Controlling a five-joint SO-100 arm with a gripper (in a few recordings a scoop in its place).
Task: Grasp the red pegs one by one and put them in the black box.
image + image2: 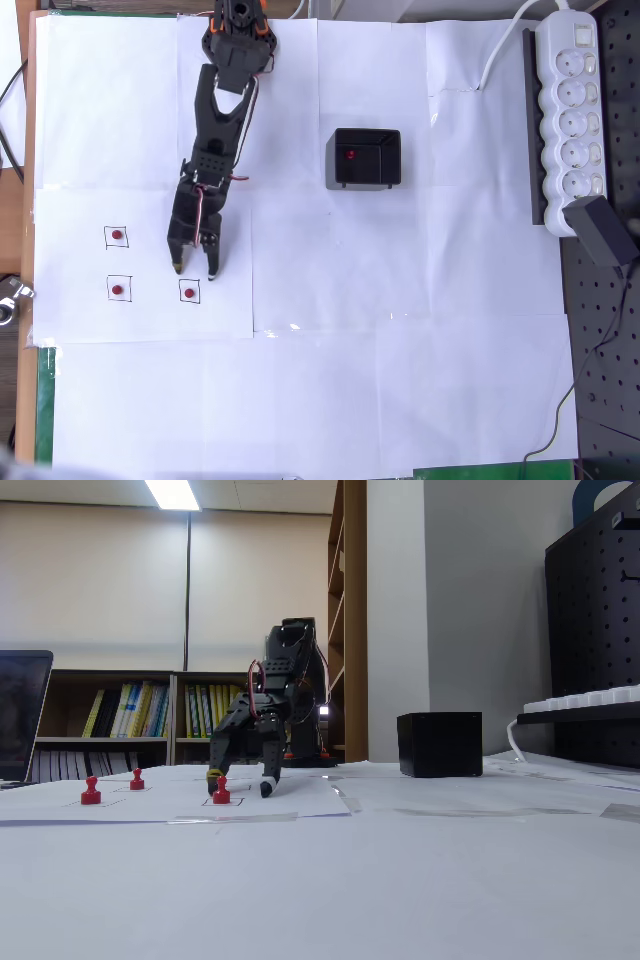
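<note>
— Red pegs, location? Three stand in drawn squares on the white paper (pixel 400 350) at the left of the overhead view: one (pixel 117 236), one (pixel 117 290), one (pixel 188 293). A fourth (pixel 351 155) lies inside the black box (pixel 364 182).

— Gripper (pixel 194 269)? Open, empty, tips down near the paper just above the nearest peg.

— Any legible writing? None; book spines (pixel 130 712) in the fixed view are too small to read.

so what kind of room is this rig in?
Likely an office or lab. The fixed view shows bookshelves with books and a ceiling strip light; a black pegboard stands beside the table, and a power strip sits on a black shelf raised above the paper-covered table.
</note>
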